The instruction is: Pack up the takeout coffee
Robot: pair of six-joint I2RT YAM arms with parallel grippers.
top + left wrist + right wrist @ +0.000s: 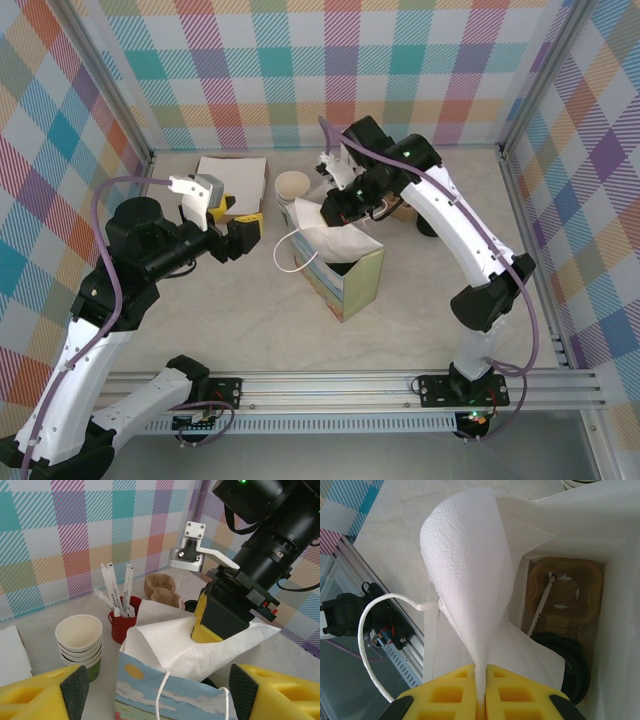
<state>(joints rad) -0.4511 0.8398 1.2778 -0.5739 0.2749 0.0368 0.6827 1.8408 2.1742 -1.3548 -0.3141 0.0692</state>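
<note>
The takeout coffee shows as a round black lid [568, 667] low inside the paper bag [350, 285]; its cup is hidden. My right gripper [486, 692] is shut on a white napkin [470, 565] that drapes over the bag's open top [165, 695]. From above, the right gripper [332, 205] hangs over the bag's far end, the napkin [338, 240] spread under it. A brown cup carrier [565, 592] with a white stirrer [542, 605] also lies in the bag. My left gripper [245, 237] stands open just left of the bag, its pads [75, 692] held high and pointing toward the bag.
A stack of cream paper cups [79, 637] and a red cup [124, 625] of white stirrers stand beyond the bag. Brown cup carriers [161, 587] lie further back. A white box [232, 180] sits at the back left. The bag's string handle [372, 645] loops outward.
</note>
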